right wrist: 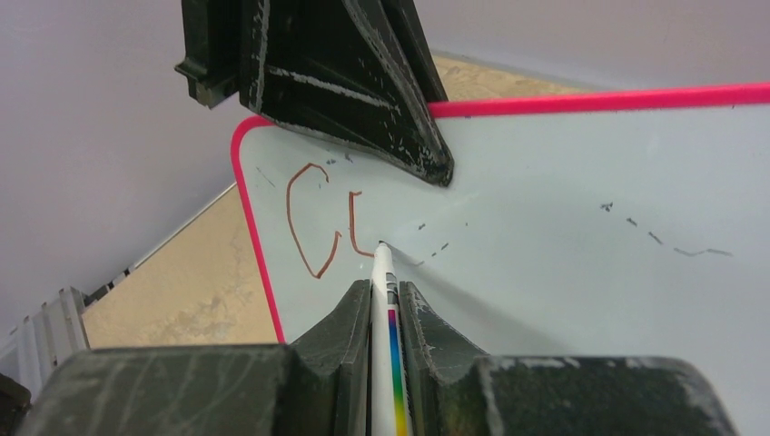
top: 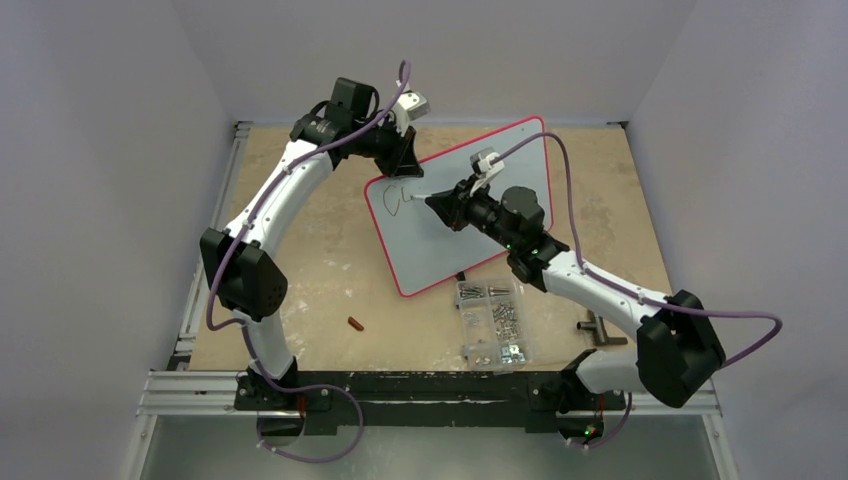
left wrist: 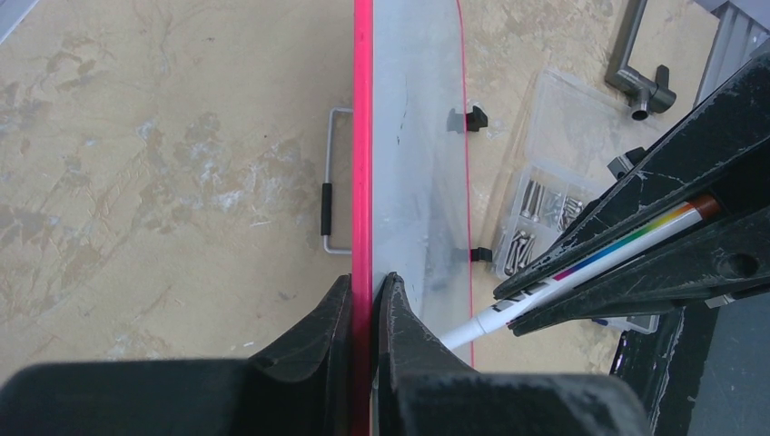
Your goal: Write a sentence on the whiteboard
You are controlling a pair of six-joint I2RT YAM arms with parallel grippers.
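Wood table (top: 320, 260); whiteboard (top: 450, 250) clamped, marker (left wrist: 636, 241) tip on it

Nearest your arm bases, a clear box of screws (top: 492, 322) sits just beside the whiteboard's near edge; the whiteboard lies askew from the table's middle toward its far side; your right gripper (right wrist: 382, 289) is pressed tight around the white, rainbow-striped marker, tip touching the second stroke of the sentence (right wrist: 351, 222), which reads only a "C" and a part-formed letter; farthest, your left gripper (left wrist: 363, 289) pinches the pink rim near the far left corner.
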